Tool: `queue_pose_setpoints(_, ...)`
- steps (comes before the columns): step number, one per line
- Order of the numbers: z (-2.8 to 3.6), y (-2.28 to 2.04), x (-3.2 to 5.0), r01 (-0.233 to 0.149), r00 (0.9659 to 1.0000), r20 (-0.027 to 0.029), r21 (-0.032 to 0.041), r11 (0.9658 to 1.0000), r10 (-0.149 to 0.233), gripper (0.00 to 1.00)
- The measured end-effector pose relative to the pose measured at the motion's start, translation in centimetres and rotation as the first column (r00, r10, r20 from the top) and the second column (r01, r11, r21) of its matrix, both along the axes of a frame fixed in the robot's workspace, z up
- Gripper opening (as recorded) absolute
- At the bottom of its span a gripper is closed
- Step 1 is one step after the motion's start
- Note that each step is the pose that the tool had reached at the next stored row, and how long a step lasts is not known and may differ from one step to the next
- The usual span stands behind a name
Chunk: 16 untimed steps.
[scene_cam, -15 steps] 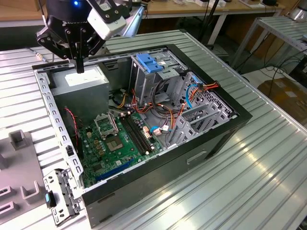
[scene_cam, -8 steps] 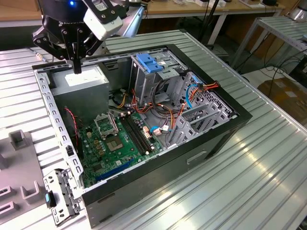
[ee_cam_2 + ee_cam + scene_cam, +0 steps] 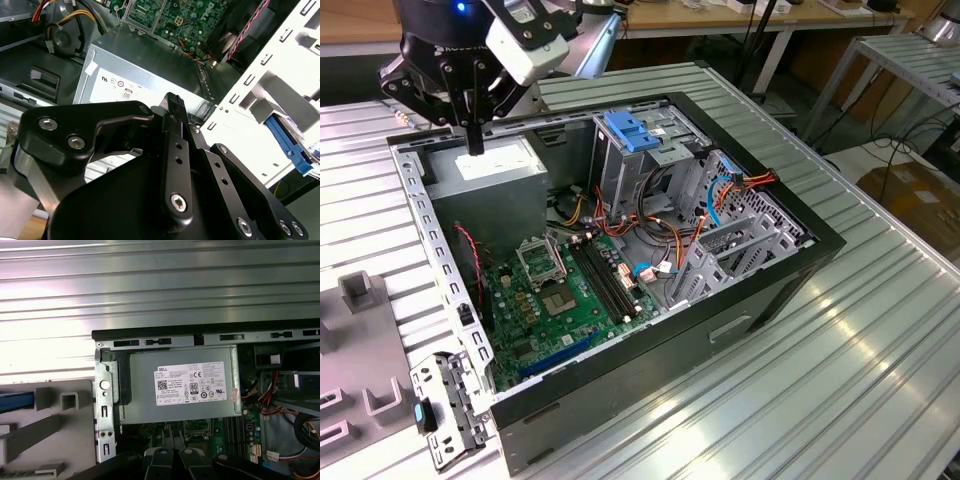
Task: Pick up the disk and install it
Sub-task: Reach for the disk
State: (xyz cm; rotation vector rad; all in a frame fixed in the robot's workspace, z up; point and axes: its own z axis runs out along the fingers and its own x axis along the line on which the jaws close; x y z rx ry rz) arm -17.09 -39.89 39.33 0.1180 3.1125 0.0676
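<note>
Your tool (image 3: 475, 146) hangs just over the PSU box (image 3: 485, 172) in the corner of the open PC case (image 3: 800, 268) at the exterior view's left. Fingers are pressed together w/ nothing between them. The disk (image 3: 15, 400) sits outside the case on the tabletop (image 3: 160, 285). In the first wrist view you see only its blue carrier edge, next to the grey fixture blocks (image 3: 70, 400). In the second wrist view the disk (image 3: 290, 145) shows past the case's perforated rail (image 3: 260, 85), well apart from the tool.

We see a ribbed metal table (image 3: 850, 390) carrying an open black computer case (image 3: 750, 300), a grey slotted fixture (image 3: 365, 345) beside it at the exterior view's left.
</note>
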Motion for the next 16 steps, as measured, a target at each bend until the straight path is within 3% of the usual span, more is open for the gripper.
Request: queue_pose_setpoints(16, 0.00, 0.00, -1.54, 0.000, 1.0000, 0.0000, 0.0000, 1.0000, 0.000, 0.11)
